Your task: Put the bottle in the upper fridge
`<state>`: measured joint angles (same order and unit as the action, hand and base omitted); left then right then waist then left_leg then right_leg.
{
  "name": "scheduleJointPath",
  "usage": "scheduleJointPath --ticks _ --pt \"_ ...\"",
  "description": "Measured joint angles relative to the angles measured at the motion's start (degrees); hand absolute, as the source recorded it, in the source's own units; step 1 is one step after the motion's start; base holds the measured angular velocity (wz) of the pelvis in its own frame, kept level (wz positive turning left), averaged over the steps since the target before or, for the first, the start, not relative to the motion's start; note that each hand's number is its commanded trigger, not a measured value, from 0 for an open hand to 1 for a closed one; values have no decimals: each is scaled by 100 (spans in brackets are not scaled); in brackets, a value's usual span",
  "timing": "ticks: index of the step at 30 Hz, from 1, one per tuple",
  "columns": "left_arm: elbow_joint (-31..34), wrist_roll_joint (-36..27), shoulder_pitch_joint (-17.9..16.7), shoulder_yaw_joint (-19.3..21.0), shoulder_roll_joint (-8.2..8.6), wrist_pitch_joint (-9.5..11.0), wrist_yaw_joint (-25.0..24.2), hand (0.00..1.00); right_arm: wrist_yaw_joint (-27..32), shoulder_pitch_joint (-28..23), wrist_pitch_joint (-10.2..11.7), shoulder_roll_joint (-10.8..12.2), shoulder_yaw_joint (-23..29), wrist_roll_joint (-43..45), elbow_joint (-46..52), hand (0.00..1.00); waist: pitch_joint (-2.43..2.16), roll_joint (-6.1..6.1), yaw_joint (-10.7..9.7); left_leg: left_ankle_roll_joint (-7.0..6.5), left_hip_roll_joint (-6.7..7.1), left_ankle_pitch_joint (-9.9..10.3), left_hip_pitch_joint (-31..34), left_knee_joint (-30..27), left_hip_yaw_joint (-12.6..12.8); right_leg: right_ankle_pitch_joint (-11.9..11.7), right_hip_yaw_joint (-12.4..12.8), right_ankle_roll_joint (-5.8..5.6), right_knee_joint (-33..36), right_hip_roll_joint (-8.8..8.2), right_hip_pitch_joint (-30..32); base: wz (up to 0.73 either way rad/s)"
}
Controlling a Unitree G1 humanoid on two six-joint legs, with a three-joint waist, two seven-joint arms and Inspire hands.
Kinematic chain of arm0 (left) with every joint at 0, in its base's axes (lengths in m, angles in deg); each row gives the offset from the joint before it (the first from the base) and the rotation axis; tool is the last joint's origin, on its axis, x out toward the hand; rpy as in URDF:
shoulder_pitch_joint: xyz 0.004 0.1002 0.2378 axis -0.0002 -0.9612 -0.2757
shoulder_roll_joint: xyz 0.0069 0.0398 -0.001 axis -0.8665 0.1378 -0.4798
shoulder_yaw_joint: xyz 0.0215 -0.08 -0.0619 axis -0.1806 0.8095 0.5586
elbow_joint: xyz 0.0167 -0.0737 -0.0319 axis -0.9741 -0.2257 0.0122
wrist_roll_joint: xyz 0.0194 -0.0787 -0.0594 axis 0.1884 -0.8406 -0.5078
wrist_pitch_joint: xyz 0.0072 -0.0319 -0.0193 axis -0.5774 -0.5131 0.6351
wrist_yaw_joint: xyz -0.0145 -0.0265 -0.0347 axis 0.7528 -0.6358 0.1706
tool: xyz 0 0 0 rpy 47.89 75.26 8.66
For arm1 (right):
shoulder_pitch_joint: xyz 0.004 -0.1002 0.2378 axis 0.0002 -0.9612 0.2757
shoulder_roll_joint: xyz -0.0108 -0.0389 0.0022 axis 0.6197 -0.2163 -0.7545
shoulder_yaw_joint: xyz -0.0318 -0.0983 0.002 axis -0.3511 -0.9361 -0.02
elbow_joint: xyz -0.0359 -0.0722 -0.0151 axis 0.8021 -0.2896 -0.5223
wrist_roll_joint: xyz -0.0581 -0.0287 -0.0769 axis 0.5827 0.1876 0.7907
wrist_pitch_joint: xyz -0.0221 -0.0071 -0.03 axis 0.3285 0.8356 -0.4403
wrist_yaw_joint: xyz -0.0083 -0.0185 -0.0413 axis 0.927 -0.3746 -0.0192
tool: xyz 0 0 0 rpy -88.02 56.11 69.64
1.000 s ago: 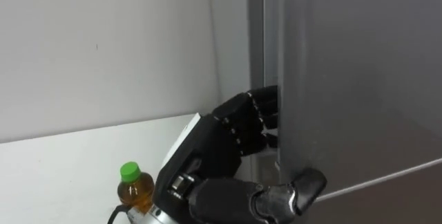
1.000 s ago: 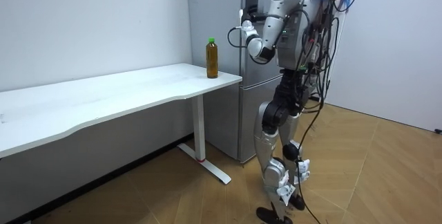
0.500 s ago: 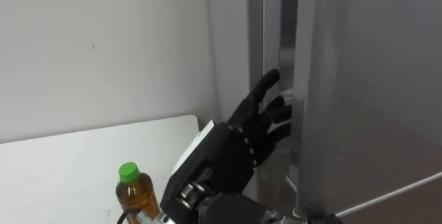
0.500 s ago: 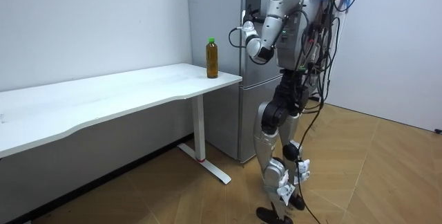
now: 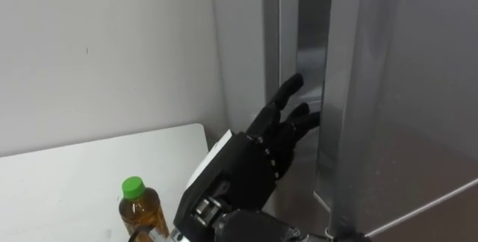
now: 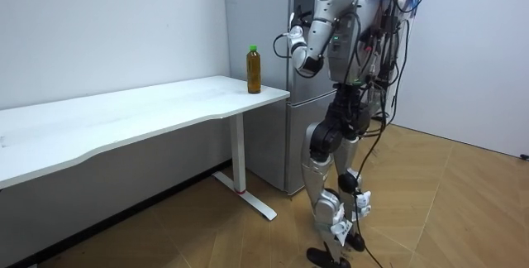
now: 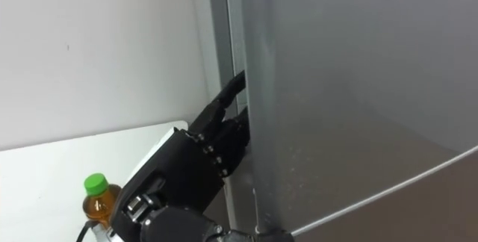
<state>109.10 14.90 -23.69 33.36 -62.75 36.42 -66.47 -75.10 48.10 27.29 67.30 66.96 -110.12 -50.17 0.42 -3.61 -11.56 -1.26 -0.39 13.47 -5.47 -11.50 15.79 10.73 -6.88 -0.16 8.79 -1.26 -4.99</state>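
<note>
Head eyes face the fridge door (image 5: 403,122) closely; room camera stands well off

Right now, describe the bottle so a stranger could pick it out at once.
Find the long white table against the wall and follow it to the end beside the tall grey fridge. The bottle stands upright at that end. Its green cap and amber liquid set it apart from the white and grey around it.

Long white table (image 6: 124,115) by the pale wall (image 6: 107,28), wooden floor (image 6: 430,210).
</note>
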Motion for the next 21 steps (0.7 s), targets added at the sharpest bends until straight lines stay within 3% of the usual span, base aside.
scheduleJointPath --ticks 10,21 --pt "-169 -18 5 -46 123 119 8 0 46 21 9 -70 2 -83 25 0 30 -120 -105 -188 -43 113 2 73 283 -103 224 -81 88 41 131 -10" --pt "-172 -346 85 -655 128 168 -42 0 185 81 12 -82 -46 -125 20 0 36 -108 -244 -255 -42 153 -22 137 637 -203 519 -157 87 49 251 -13"
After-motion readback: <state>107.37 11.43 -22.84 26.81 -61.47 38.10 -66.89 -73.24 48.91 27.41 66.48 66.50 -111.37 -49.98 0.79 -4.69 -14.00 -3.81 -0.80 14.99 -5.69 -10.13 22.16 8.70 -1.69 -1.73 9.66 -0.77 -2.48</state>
